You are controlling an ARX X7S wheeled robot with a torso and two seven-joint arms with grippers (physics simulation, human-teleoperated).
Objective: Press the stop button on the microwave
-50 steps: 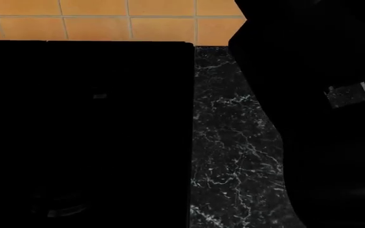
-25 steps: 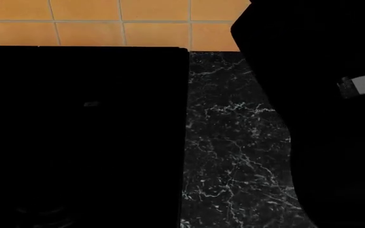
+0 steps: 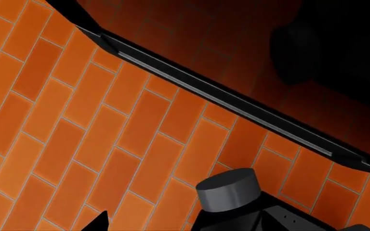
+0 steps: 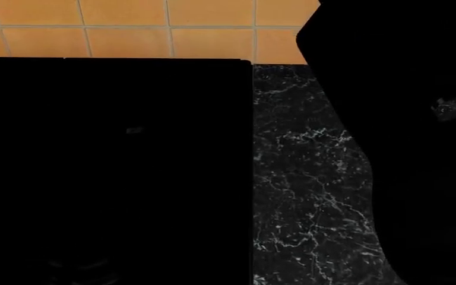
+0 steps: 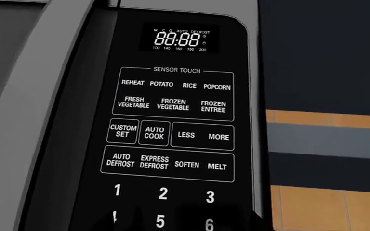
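- The big black stove sits beside the dark marble counter (image 4: 307, 178), back against the orange tiled wall (image 4: 133, 27), with bare counter along its side
- The microwave's shiny black touch panel (image 5: 172, 125) fills the right wrist view, close up and facing the camera
- No stop button shows; the rows end at 4, 5, 6, so it is likely lower down
- The panel looks hard, flat and smooth; I think a soft poke with one tip is enough, no grabbing
- Right gripper: a dark blur at the panel's low edge, I cannot tell if it is wide or closed
- Left gripper: dark tips just show at the view's low edge, over floor bricks
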